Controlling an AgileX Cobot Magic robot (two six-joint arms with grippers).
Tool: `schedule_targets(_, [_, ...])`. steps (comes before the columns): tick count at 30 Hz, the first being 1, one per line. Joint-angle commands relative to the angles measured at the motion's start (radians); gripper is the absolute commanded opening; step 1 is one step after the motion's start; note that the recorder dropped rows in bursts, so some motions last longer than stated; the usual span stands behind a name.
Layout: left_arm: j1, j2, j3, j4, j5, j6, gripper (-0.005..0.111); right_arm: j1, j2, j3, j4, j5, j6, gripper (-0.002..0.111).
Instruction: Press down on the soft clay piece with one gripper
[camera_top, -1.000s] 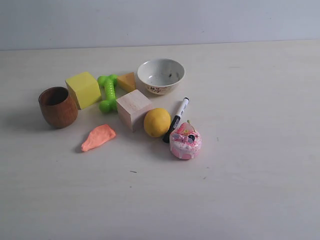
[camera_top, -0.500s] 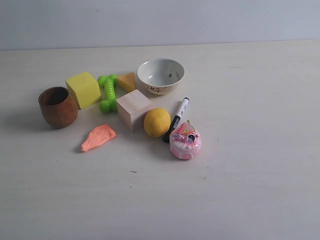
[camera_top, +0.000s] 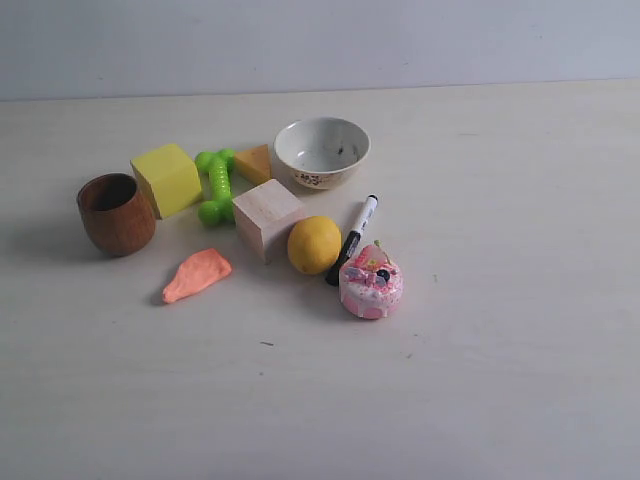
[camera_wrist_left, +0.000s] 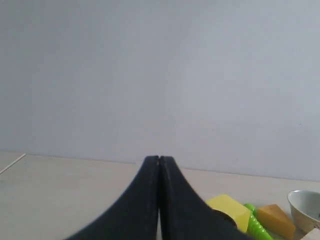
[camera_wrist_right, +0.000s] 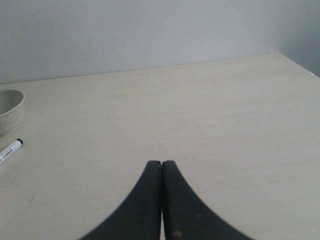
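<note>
The near part of the pale wooden table (camera_top: 500, 380) is bare but for a few dark specks. Neither arm reaches into the exterior view.

First in the cluster, toward the middle, comes the pink toy cake (camera_top: 371, 283). Left of it, a little farther back, lies the soft clay piece (camera_top: 197, 275), a flat salmon-orange teardrop with its narrow end pointing near-left. It touches nothing, so a gripper could probably come straight down on it without nudging anything.

Behind it, from left to right, are a brown wooden cup (camera_top: 116, 213), a wooden cube (camera_top: 267, 218), a lemon (camera_top: 314, 245) just beside the cube, and a white marker (camera_top: 352, 240) with a black cap lying at an angle. Farther back are a yellow block (camera_top: 166, 179), a green toy bone (camera_top: 215, 186), an orange wedge (camera_top: 254, 163) and a worn white bowl (camera_top: 322, 152).

The left gripper (camera_wrist_left: 159, 159) has its fingers pressed together with no gap and nothing between them. It is held level above the table, looking past the yellow block. The right gripper (camera_wrist_right: 161, 162) is the same, fingers together and empty, over open table right of the bowl. Closed fingers make one blunt tip, which suits pressing better than a spread pair would. The left gripper looks the better placed, being on the clay's side.

The table is matte, light-grained and slightly scuffed. A plain grey-white wall (camera_top: 320, 45) stands at its far edge.
</note>
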Motion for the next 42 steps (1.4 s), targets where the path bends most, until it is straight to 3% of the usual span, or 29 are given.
schedule_targets(1, [-0.007, -0.006, 0.001, 0.003, -0.090, -0.007, 0.000, -0.005, -0.007, 0.004, -0.002, -0.005, -0.001, 0.000])
schedule_targets(4, [-0.007, -0.006, -0.018, 0.003, -0.071, -0.057, 0.000, -0.005, -0.007, 0.004, -0.002, -0.005, -0.001, 0.000])
schedule_targets(6, [-0.007, 0.018, -0.107, 0.003, 0.032, -0.059, 0.000, -0.005, -0.007, 0.004, -0.002, -0.005, -0.001, 0.000])
schedule_targets(9, [-0.007, 0.114, -0.201, 0.003, 0.049, -0.059, 0.000, -0.005, -0.007, 0.004, -0.002, -0.005, -0.001, 0.000])
schedule_targets(12, [-0.016, 0.257, -0.385, 0.003, 0.176, -0.023, 0.000, -0.005, -0.007, 0.004, -0.002, -0.005, -0.001, 0.000])
schedule_targets(14, [-0.063, 0.343, -0.501, -0.008, 0.253, 0.032, 0.000, -0.005, -0.007, 0.004, -0.002, -0.005, -0.001, 0.000])
schedule_targets(18, [-0.246, 0.532, -0.716, -0.021, 0.379, 0.078, 0.000, -0.005, -0.007, 0.004, -0.002, -0.005, -0.001, 0.000])
schedule_targets(21, [-0.369, 0.704, -0.832, -0.028, 0.580, 0.157, 0.000, -0.005, -0.007, 0.004, -0.002, -0.005, -0.001, 0.000])
schedule_targets(25, [-0.438, 0.865, -0.912, -0.078, 0.785, 0.248, 0.000, -0.005, -0.007, 0.004, -0.002, -0.005, -0.001, 0.000])
schedule_targets(30, [-0.495, 1.051, -0.964, -0.255, 0.979, 0.544, 0.000, -0.005, -0.007, 0.004, -0.002, -0.005, -0.001, 0.000])
schedule_targets(32, [-0.499, 1.105, -0.968, -0.339, 0.995, 0.617, 0.000, -0.005, -0.007, 0.004, -0.002, -0.005, -0.001, 0.000])
schedule_targets(39, [-0.499, 1.187, -0.968, -0.678, 0.982, 0.627, 0.000, -0.005, -0.007, 0.004, -0.002, -0.005, -0.001, 0.000])
schedule_targets(42, [-0.499, 1.191, -0.968, -0.730, 0.940, 0.633, 0.000, -0.005, -0.007, 0.004, -0.002, -0.005, -0.001, 0.000])
